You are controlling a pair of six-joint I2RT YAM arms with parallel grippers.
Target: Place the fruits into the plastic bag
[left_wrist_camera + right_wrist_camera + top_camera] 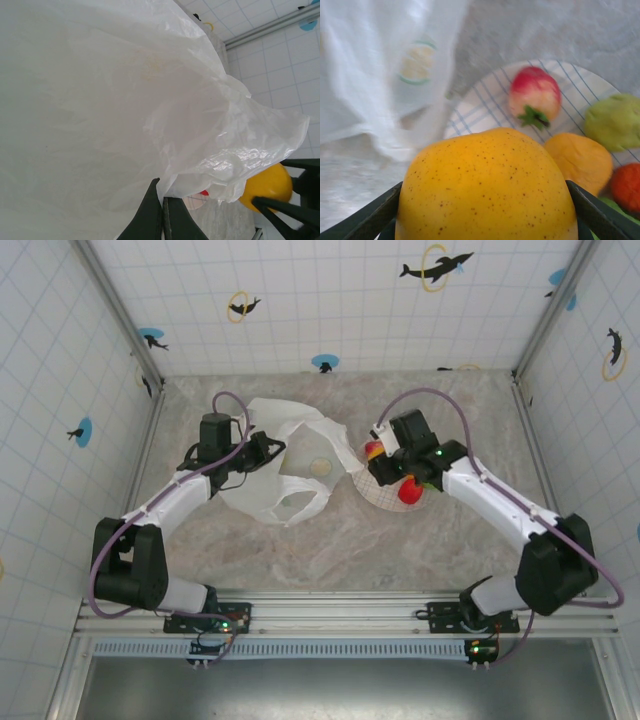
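Yellow fruit [487,187]: clamped in the jaws of the right gripper [485,215], at the edge of the plate [480,110], just beside the plastic bag [290,455]. Left gripper [162,212]: jaws pinched on the bag's edge, holding its mouth up. Handling: carry the fruit well past the lip, release low. Other fruits [535,95] wait on the plate.

Nothing here can actually be read: no words, numbers or brand names anywhere. The nearest thing to a label is a round emblem [320,466] printed on the plastic bag [285,465], pale yellow inside a greenish ring, too blurred in the right wrist view [417,62] to show any letters. Beyond the bag, the back wall [330,310] carries dolphin stickers [436,267] with yellow rings, pictures only, no writing.
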